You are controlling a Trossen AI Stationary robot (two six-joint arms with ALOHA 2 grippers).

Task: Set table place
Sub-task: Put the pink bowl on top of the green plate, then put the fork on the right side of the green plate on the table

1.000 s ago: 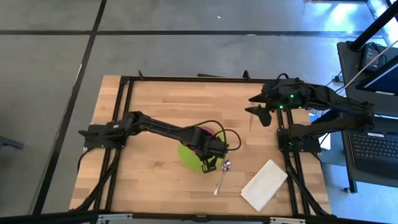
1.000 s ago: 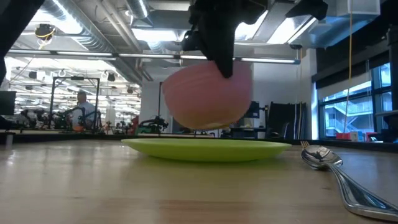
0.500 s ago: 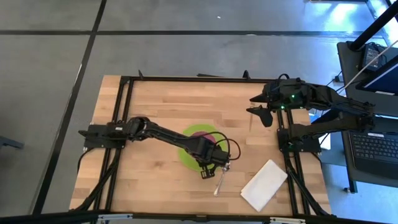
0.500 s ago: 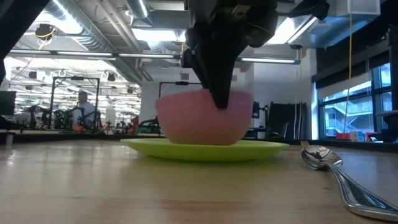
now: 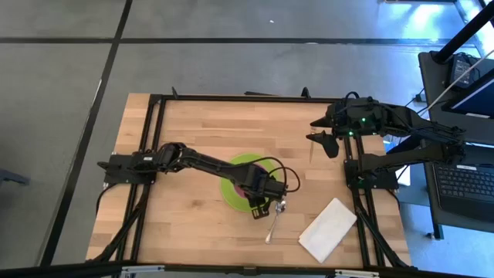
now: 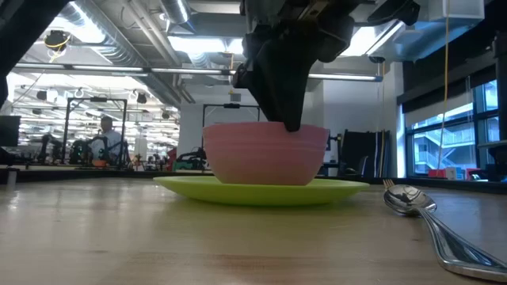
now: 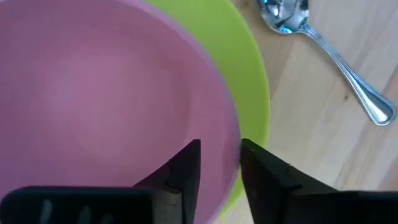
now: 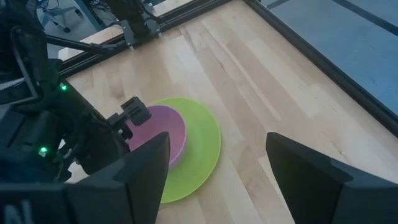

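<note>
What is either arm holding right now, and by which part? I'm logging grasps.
The left gripper is letting go of the pink bowl's rim, one finger inside, one outside. The right gripper holds nothing.

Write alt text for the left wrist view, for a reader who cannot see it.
The left pincer straddles the rim of a pink bowl, one finger inside and one outside. The bowl sits on a lime green plate on the wooden table. A metal spoon lies on the table beside the plate, apart from it.

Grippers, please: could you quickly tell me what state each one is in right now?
Left gripper: straddling the pink bowl rim; letting go of it.
Right gripper: open, holding nothing.
</note>
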